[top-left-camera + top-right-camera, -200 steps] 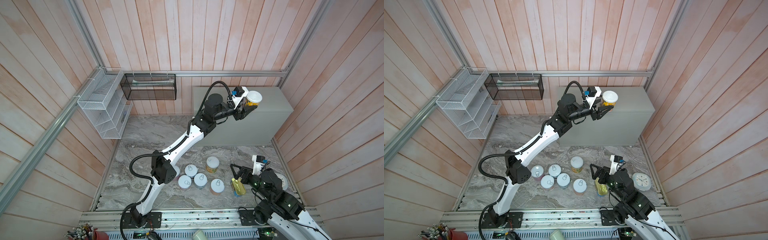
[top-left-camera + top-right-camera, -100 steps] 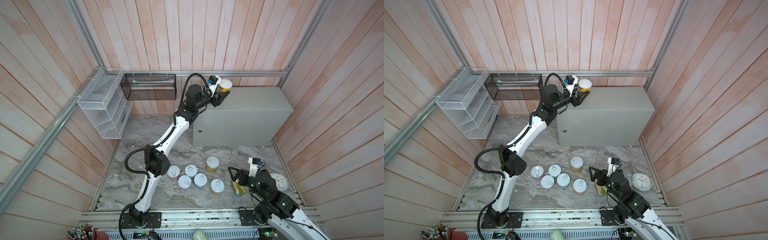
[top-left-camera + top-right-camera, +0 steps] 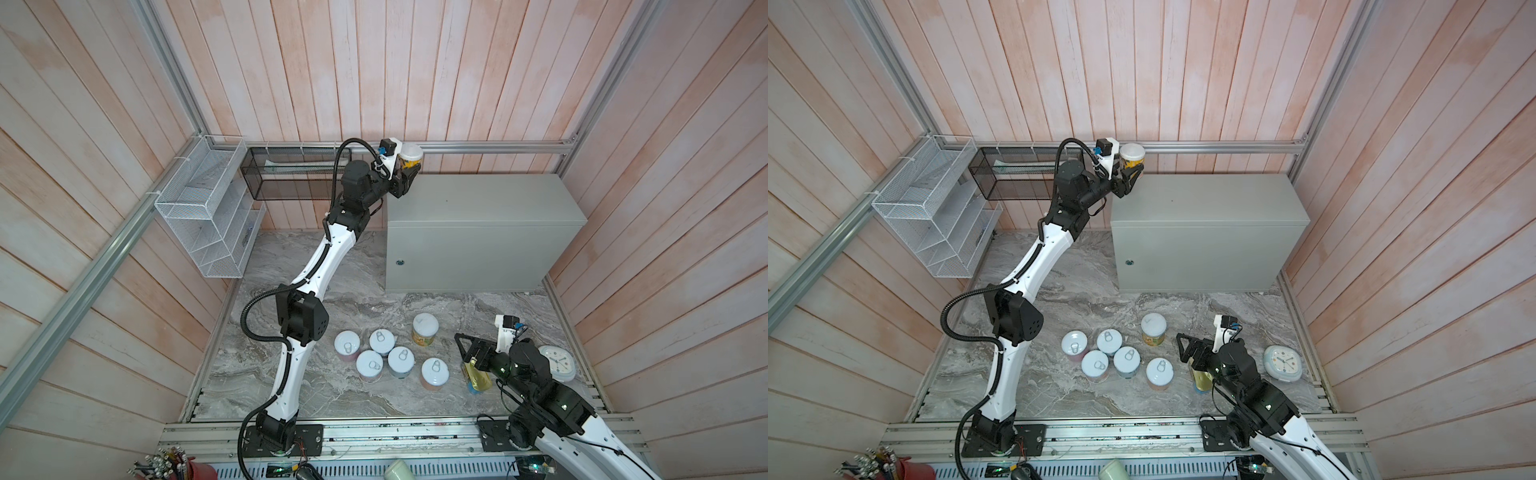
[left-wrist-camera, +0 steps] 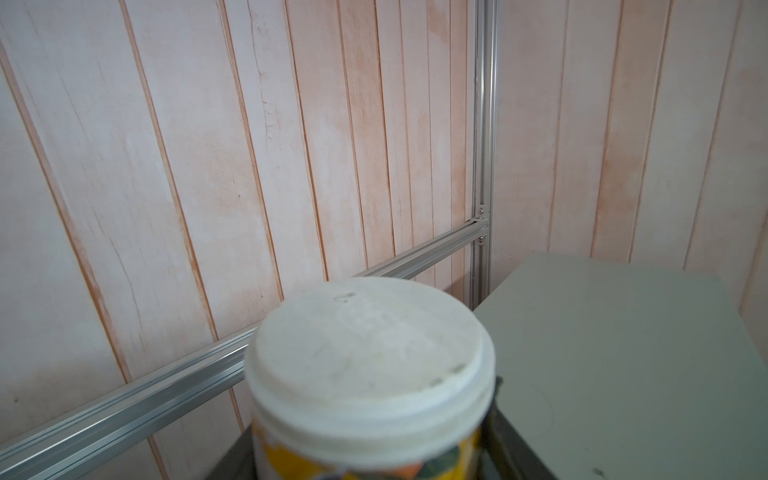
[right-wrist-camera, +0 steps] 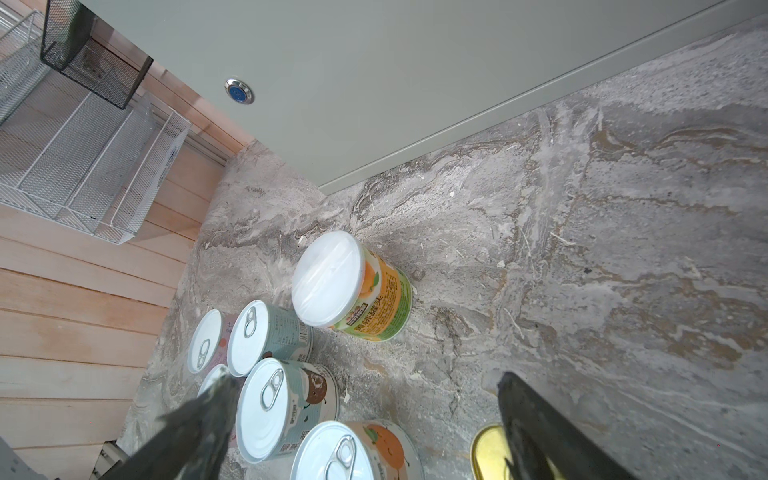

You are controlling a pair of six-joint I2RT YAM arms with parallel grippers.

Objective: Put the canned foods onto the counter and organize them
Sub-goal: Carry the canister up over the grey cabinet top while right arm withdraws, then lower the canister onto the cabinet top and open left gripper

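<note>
My left gripper [image 3: 405, 174] [image 3: 1128, 174] is shut on a white-lidded yellow can [image 3: 410, 156] [image 3: 1132, 156] [image 4: 370, 365], held upright at the back left corner of the counter [image 3: 478, 199] [image 3: 1204, 199] [image 4: 623, 353]. I cannot tell whether the can touches the counter top. On the marble floor stand five pull-tab cans [image 3: 390, 357] [image 3: 1117, 359] [image 5: 286, 399] and a second yellow-green can [image 3: 424, 328] [image 3: 1153, 328] [image 5: 349, 286]. My right gripper [image 3: 469, 353] [image 3: 1187, 351] [image 5: 365, 380] hangs open and empty well above the floor, one finger over a flat gold tin [image 3: 478, 380] [image 3: 1202, 380] [image 5: 488, 449].
A round white clock [image 3: 557, 363] [image 3: 1282, 362] lies at the front right of the floor. A white wire rack [image 3: 208, 216] and a black mesh basket [image 3: 291, 172] hang on the left and back walls. Wooden walls close in on three sides.
The left arm has carried the yellow can from above the middle of the counter leftward and back to its rear left corner. The right gripper has barely shifted and stays open.
</note>
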